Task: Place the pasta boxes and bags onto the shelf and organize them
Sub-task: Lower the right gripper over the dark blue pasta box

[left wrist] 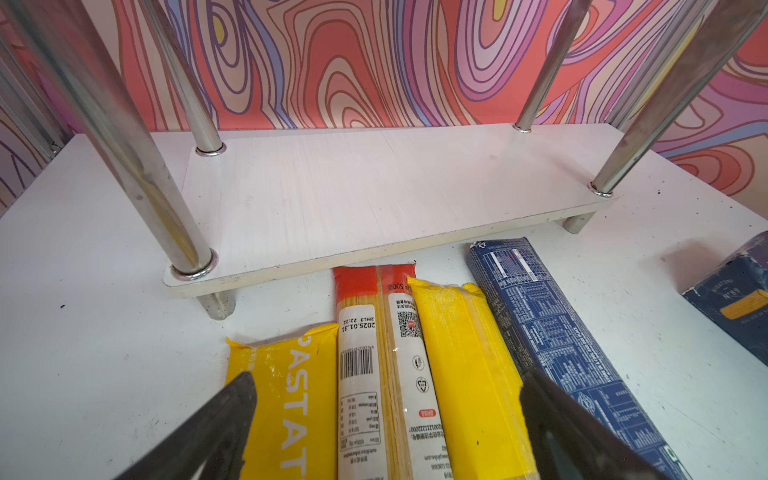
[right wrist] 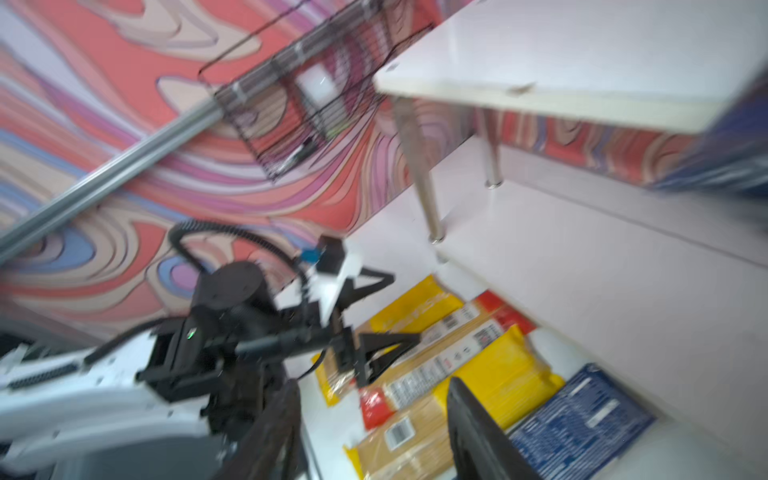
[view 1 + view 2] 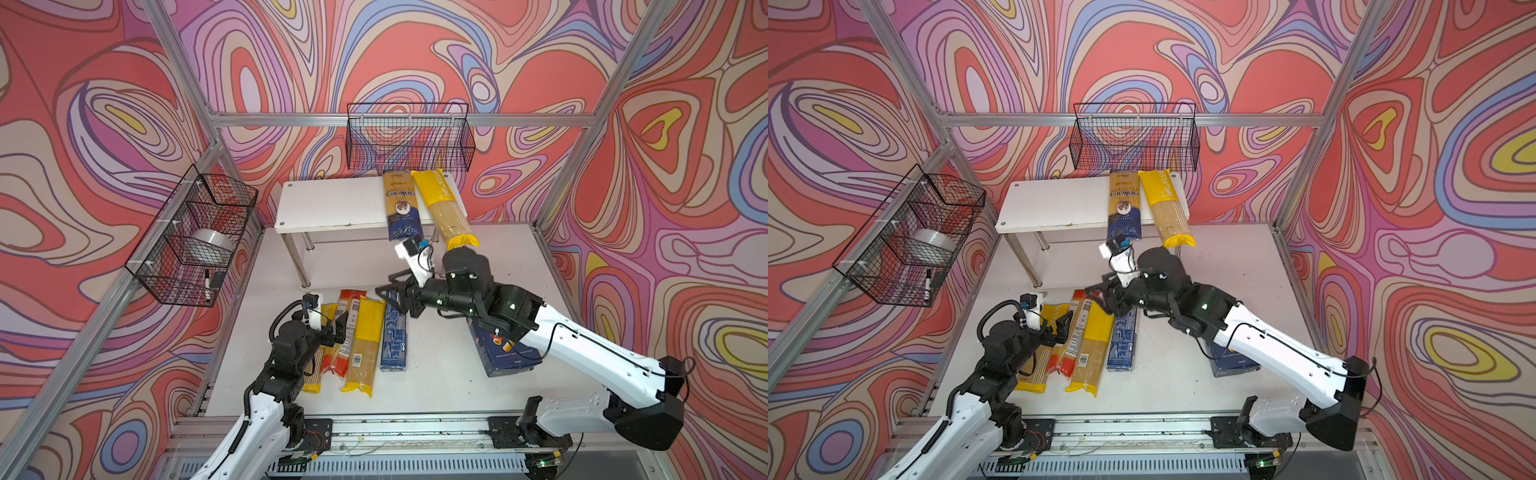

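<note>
My jaws stand apart and empty on left gripper [image 1: 386, 376] and right gripper [image 2: 372, 384]. The shelf [image 3: 324, 203] top holds the ankara packet [image 3: 400, 208] and a yellow packet [image 3: 440, 203]; the side basket [image 3: 166, 286] holds a tape roll [image 3: 212, 245].

Five spaghetti bags [image 3: 401, 208] [image 3: 441, 203] [image 3: 368, 332] [image 3: 347, 303] [image 3: 312, 384], two blue boxes [image 3: 394, 340] [image 3: 507, 357], one shelf [image 3: 328, 203], two wire baskets [image 3: 409, 137] [image 3: 195, 232].

Top views: high at the front, looking down; both hold the shelf [image 3: 328, 199] at upper centre.
Left wrist: low, close, facing the shelf's lower tier.
Right wrist: tilted, blurred; left gripper [image 2: 403, 307] centre, shelf upper right.
</note>
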Robot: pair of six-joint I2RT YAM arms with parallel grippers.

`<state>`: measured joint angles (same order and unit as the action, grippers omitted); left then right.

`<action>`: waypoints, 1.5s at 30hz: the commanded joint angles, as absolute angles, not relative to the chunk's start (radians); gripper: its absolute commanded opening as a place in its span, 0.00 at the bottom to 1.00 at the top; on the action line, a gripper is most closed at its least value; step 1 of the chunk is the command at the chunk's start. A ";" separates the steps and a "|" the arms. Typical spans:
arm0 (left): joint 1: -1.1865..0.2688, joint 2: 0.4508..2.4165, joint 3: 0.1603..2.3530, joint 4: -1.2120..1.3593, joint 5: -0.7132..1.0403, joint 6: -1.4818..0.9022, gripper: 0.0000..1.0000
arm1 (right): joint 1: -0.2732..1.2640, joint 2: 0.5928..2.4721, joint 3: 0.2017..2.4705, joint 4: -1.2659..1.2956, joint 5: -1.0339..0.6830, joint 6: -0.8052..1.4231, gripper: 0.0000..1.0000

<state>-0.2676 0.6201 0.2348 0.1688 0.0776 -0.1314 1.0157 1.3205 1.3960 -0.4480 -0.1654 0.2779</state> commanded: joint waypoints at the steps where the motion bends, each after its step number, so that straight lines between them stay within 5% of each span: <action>1: -0.269 0.607 0.237 0.189 0.074 -0.131 1.00 | 1.086 1.271 1.339 -0.578 -0.068 0.289 0.60; 8: -0.269 0.621 0.244 0.190 0.078 -0.129 1.00 | 1.095 1.115 1.026 -0.495 0.154 0.466 0.65; 15: -0.268 0.620 0.243 0.190 0.077 -0.129 1.00 | 1.095 1.165 0.935 -0.562 0.258 0.654 0.74; 24: -0.270 0.616 0.241 0.190 0.076 -0.129 1.00 | 1.056 1.346 1.023 -0.591 0.199 0.688 0.90; 45: -0.268 0.623 0.245 0.190 0.077 -0.129 1.00 | 1.036 1.598 1.146 -0.658 0.201 0.731 0.94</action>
